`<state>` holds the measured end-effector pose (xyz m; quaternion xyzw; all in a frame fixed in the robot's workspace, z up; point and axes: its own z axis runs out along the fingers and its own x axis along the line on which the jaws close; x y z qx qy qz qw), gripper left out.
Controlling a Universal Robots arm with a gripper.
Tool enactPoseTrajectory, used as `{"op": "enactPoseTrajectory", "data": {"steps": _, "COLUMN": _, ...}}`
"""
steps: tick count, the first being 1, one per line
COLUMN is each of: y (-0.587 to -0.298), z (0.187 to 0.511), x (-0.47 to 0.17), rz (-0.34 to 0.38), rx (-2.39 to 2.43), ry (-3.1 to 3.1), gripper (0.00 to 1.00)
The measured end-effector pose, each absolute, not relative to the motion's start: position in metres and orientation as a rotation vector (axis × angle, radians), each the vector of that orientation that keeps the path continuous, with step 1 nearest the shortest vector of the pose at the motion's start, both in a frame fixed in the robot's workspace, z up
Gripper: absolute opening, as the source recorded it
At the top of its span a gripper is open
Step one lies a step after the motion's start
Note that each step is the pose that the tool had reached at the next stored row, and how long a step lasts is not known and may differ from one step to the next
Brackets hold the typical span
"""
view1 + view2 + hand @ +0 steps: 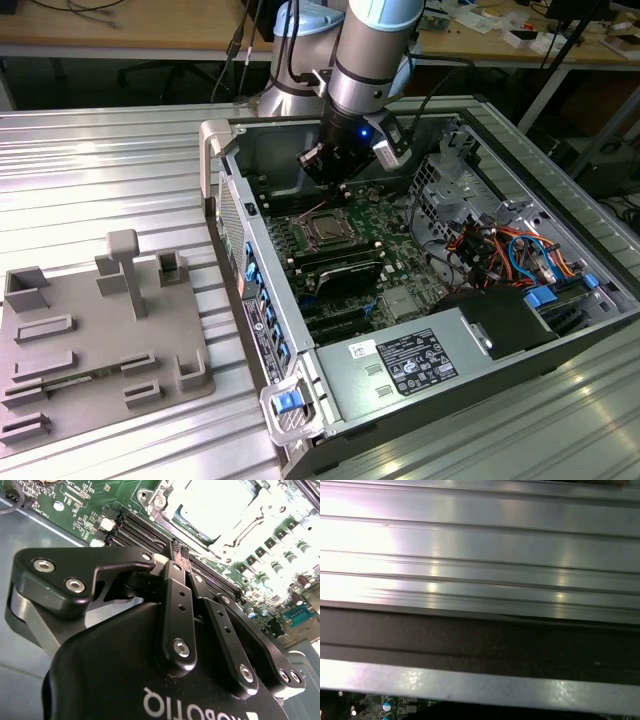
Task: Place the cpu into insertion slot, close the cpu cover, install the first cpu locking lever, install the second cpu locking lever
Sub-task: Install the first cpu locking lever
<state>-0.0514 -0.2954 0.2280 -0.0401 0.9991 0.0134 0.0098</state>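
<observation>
OK, my gripper [178,555] hovers over the mobo [90,500] w/ fingers [172,610] pinched together, nothing between; cpu [212,502] lies flat on it just beyond the tips.

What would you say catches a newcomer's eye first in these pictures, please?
The robot arm reaches into the open computer case, its black claw shut close by the silvery cpu inside. On the exterior view's left, a grey tray lies on the ribbed metal table.
</observation>
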Motion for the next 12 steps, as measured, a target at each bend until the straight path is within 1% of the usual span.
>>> {"op": "enactPoseTrajectory", "data": {"steps": 12, "y": -0.2955, "z": 0.2182, "x": -0.0468, "rz": 0.034, "rx": -0.108, "ry": 3.120, "gripper": 0.11}}
